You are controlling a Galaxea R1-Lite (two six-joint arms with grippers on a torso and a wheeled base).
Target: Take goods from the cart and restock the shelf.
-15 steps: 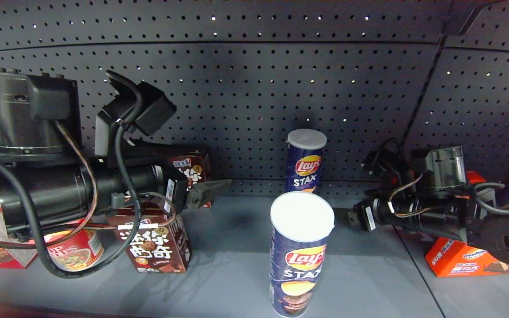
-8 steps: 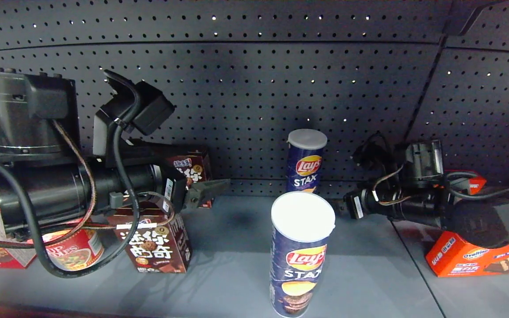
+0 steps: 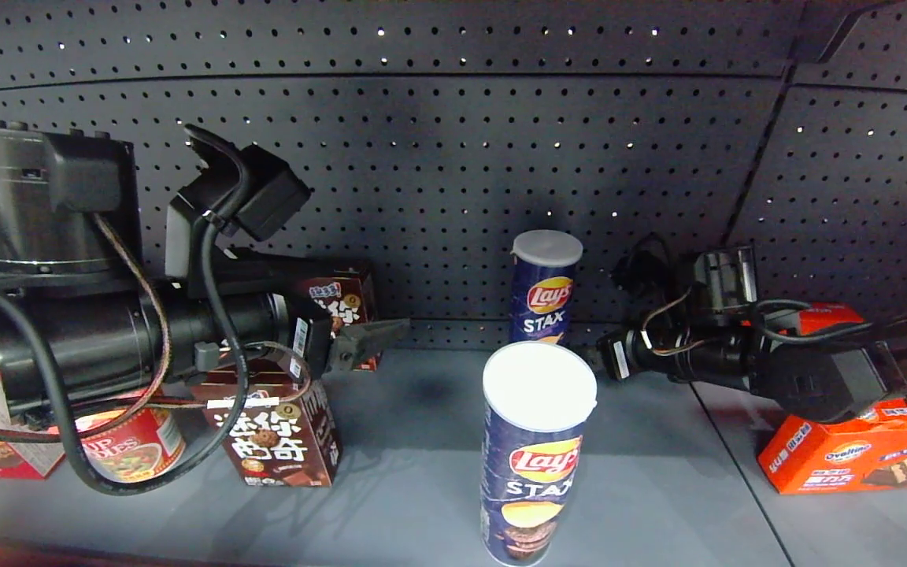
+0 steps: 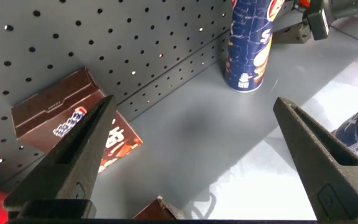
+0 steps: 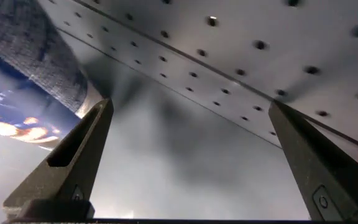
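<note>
Head view: two cans on the shelf (image 3: 658, 488), front can (image 3: 538, 449) and rear can (image 3: 546, 287); near brown box (image 3: 280, 437), far brown box (image 3: 343, 299); two orange boxes (image 3: 855, 461).
Left wrist view: my left claw (image 4: 191, 162) is spread.
Right wrist view: my right claw (image 5: 185, 155) is spread beside the rear can.

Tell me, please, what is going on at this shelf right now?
A two-armed robot is restocking a shelf, and at this moment neither arm holds anything. The left tool is open above the shelf floor, next to the rear brown box. The right tool is open too, low by the pegboard back, close beside the rear chip can without gripping it. A front chip can stands upright near the edge, and two orange boxes lie at the right.
</note>
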